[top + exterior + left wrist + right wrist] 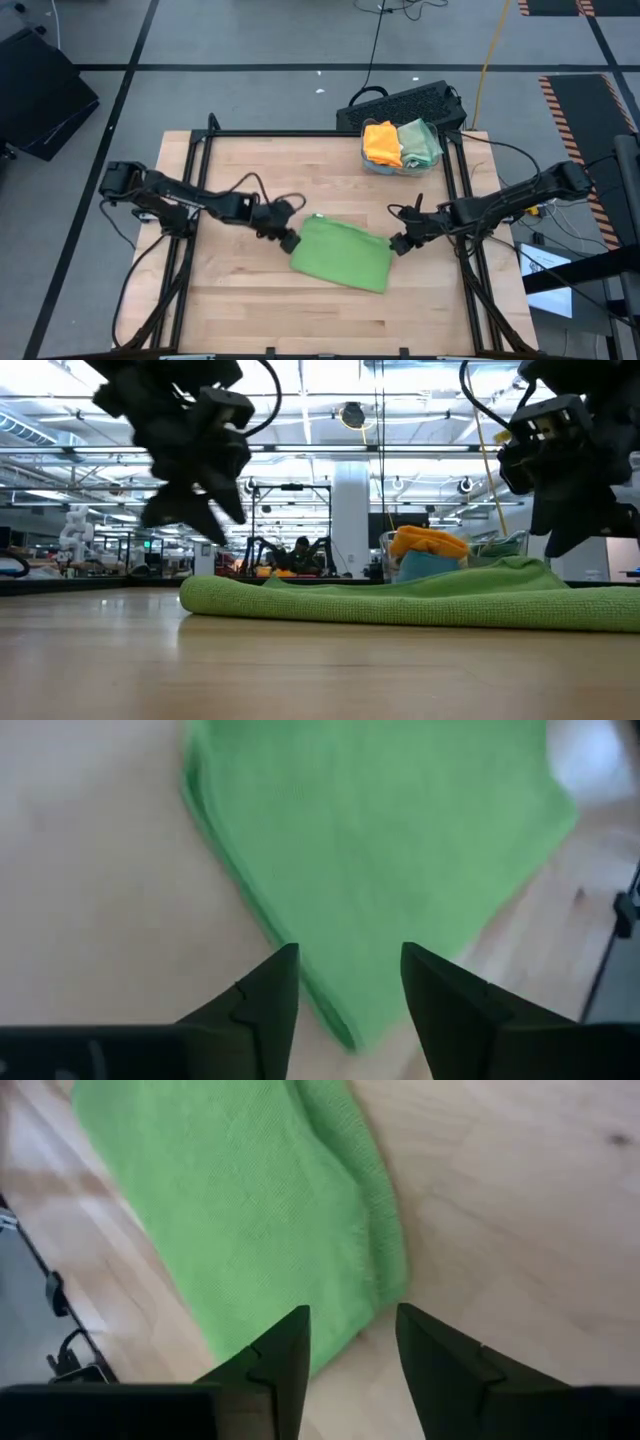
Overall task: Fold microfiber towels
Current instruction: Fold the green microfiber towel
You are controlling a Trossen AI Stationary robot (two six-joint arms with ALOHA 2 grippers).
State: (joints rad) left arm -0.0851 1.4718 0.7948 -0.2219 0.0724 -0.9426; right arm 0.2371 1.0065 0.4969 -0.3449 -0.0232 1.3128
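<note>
A lime green microfiber towel point(342, 255) lies folded flat on the wooden table point(240, 290), a little right of the middle. My left gripper point(288, 238) hovers open over the towel's left corner point(330, 1010), with the cloth showing between and beyond its fingers. My right gripper point(400, 243) hovers open over the towel's right corner point(370, 1305). In the low view both grippers point(195, 515) point(570, 535) hang above the towel point(400, 600), and neither holds anything.
A clear bin point(402, 150) at the table's far right holds an orange towel point(381, 142) and a sage green one point(420, 140). A black case point(400, 105) lies beyond the far edge. Bare wood lies left of and in front of the towel.
</note>
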